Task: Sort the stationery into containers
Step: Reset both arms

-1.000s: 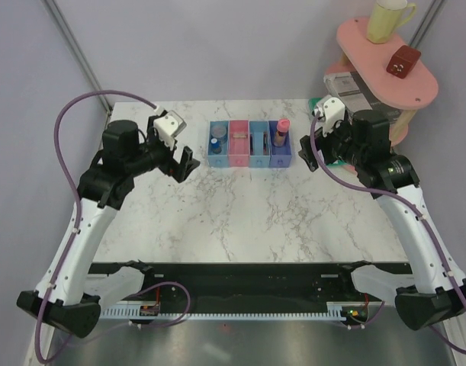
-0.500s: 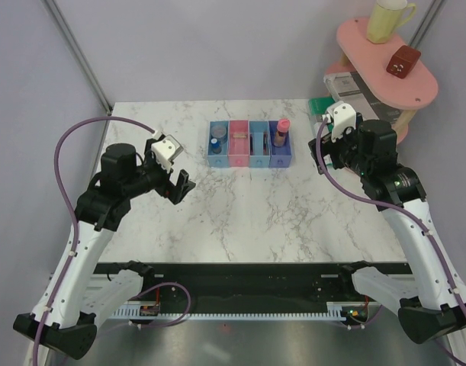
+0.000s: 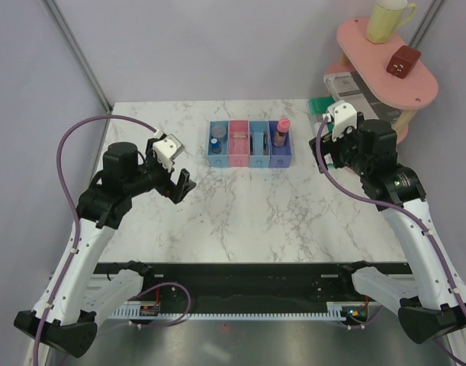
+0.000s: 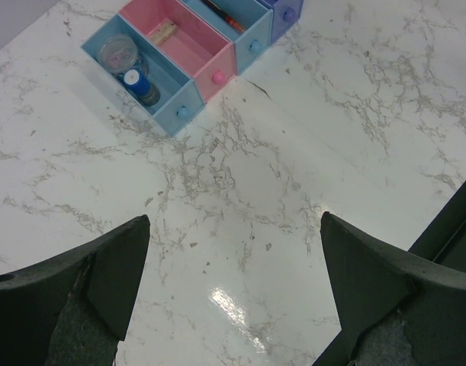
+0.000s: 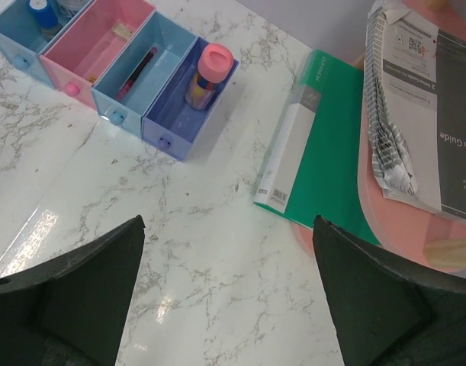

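Left gripper: jaws spread wide with nothing between them, hanging over bare marble.
Right gripper: jaws just as wide apart, holding nothing, also above the table.
Row of bins: four bins joined in a line on the marble. From above they sit between the two grippers and a little beyond both. In each wrist view they lie ahead and to the left of the jaws.
Blue bin: the end bin nearest the left gripper. It holds a small blue cylinder with a white top. Beside the cylinder is a clear round item, perhaps a tape roll; it is too small to tell.
Pink bin: next along. A short grey-brown stick lies at its far end.
Light blue bin: a thin red pen lies lengthwise inside.
Purple bin: the end bin nearest the right gripper. A brown tube with pink cap stands upright at its far end.
Green book: flat on the table, ahead and to the right of the right gripper, touching the pink shelf.
Folded newspaper: on the lower shelf, farther right of that gripper.
Yellow mug: on the upper shelf, well beyond the right gripper.
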Robot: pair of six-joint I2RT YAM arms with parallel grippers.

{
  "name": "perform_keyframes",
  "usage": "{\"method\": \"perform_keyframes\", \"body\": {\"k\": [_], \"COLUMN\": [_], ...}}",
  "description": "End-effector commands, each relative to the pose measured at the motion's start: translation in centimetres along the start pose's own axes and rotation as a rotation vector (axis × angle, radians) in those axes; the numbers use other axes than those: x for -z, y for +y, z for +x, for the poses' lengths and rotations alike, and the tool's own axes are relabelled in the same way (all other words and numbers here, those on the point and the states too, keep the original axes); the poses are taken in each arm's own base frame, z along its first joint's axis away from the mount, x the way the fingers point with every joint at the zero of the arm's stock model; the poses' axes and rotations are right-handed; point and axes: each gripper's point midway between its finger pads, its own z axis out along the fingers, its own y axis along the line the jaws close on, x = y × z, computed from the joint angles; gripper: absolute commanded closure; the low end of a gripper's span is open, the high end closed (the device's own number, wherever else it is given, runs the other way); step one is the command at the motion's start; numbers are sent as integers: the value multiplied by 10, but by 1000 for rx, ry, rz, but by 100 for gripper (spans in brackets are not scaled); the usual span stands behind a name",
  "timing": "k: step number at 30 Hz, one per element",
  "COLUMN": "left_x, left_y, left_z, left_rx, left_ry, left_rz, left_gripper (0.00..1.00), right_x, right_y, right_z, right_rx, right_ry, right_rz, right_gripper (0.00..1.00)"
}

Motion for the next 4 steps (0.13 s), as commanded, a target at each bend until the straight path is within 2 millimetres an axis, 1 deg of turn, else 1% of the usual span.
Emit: {"method": "perform_keyframes", "body": {"k": [1,4], "left_x": [4,5], "left_y": [3,4], "left_z": [-22,-22], "left_rx": [-15,-14], "left_ry": [-67,-67], "left_rz": [-9,-12], "left_gripper": [0,0], "right_x": [5,6], "right_y": [-10,-11], "right_z": [-16,-21], "right_rx": [-1,0], "right_ry": [-51,-62], "right_rz": [40,38], "right_gripper": [2,2]}}
